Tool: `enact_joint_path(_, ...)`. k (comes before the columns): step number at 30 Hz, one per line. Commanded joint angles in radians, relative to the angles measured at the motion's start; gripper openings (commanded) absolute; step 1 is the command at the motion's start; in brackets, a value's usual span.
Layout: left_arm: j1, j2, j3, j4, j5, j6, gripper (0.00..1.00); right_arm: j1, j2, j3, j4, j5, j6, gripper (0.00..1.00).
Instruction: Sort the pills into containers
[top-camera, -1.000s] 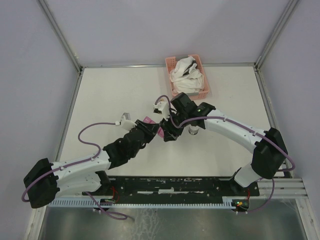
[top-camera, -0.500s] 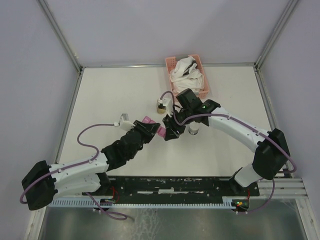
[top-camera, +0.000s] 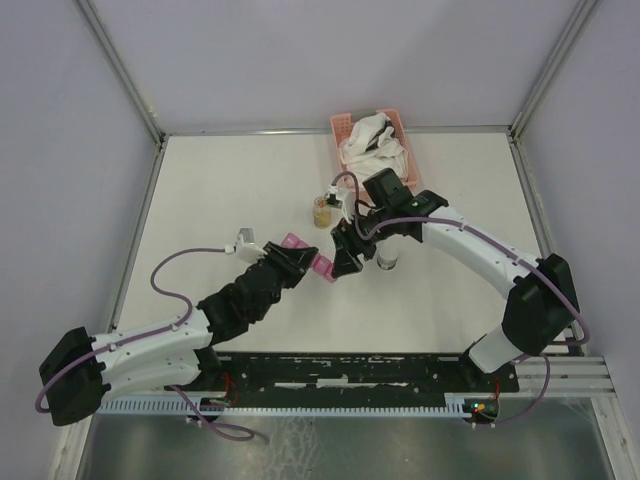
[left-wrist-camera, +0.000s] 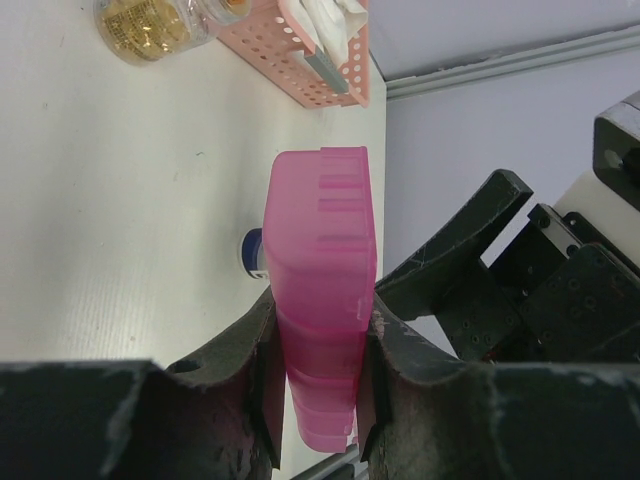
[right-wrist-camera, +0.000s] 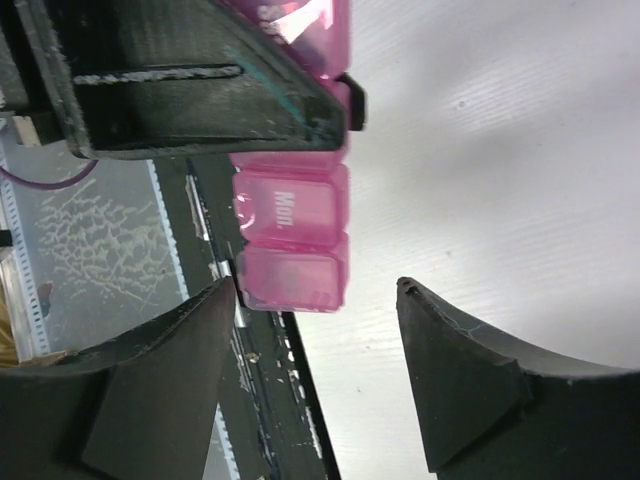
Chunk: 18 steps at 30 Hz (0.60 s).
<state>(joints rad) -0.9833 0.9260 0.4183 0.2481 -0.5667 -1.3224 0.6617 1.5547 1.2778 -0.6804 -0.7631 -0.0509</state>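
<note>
Pill box (left-wrist-camera: 320, 290): pink strip, clamped across its narrow width by the left gripper (left-wrist-camera: 320, 340). Both fingers press flat on its long sides. The jaws stand narrow, closed on the box. The strip sticks out ahead of the fingertips, edge-on to the left wrist camera.

Overhead view: left gripper (top-camera: 300, 258) and right gripper (top-camera: 345, 262) meet nose to nose over the middle of the desk (top-camera: 220, 190), with the pill box (top-camera: 320, 266) between them.

Right gripper (right-wrist-camera: 315, 290): jaws wide apart, holding nothing. The free end of the pill box (right-wrist-camera: 290, 240) sits in the gap between its fingers. That end lies just beside one finger and clear of the other. Whether it touches the nearer finger cannot be told. The compartment lid facing the right wrist camera reads "Mon.". A left gripper finger (right-wrist-camera: 200, 80) covers the middle of the strip.

Other items:
- Jar (top-camera: 322, 208) with gold contents, on the desk just beyond the right gripper.
- Bottle (top-camera: 388, 262), small, beside the right gripper on its outer side. The left wrist view shows its blue cap past the pill box.
- Basket (top-camera: 340, 125), pink lattice, with white cloths (top-camera: 375, 150), farther beyond both grippers at the desk's far edge.
</note>
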Motion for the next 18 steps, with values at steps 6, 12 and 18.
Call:
enact_joint_path(6, 0.0, -0.026, -0.01, 0.014, -0.013, 0.05, 0.03, -0.034, -0.086, 0.028, 0.002, 0.133, -0.045, 0.77)
enact_joint_path(12, 0.001, -0.006, 0.004, -0.045, -0.053, -0.015, 0.03, 0.079, -0.151, -0.017, 0.051, 0.178, -0.095, 0.89)
enact_joint_path(18, 0.001, 0.01, 0.025, -0.052, -0.045, -0.021, 0.03, 0.143, -0.083, 0.001, 0.026, 0.305, -0.117, 0.87)
